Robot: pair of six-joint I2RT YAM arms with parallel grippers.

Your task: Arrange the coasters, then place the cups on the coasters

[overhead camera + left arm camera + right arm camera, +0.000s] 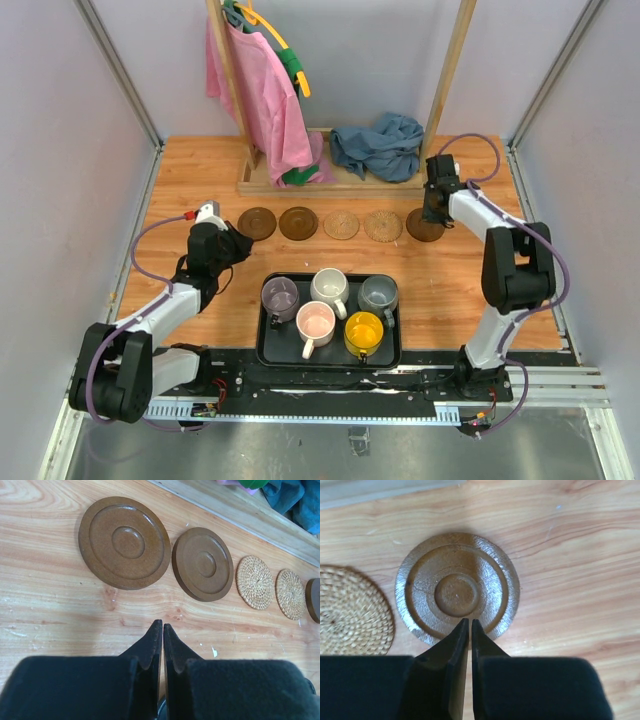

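Note:
Five coasters lie in a row across the table: two dark brown ones (257, 223) (298, 223), two tan woven ones (342, 225) (383, 226), and a third dark brown one (421, 230) at the right end. My right gripper (470, 622) is shut, its tips over the near rim of that last coaster (457, 587), with nothing between them. My left gripper (162, 625) is shut and empty, just short of the leftmost coasters (124, 542) (202, 563). Five cups stand in the black tray (262, 345): purple-grey (279, 297), white (329, 286), grey-blue (378, 293), pink (315, 323) and yellow (364, 333).
A wooden rack base (300, 182) runs along the back behind the coasters, with a pink garment (262, 100) hanging over it and a crumpled blue cloth (378, 145) on it. Side walls close the table in on the left and right.

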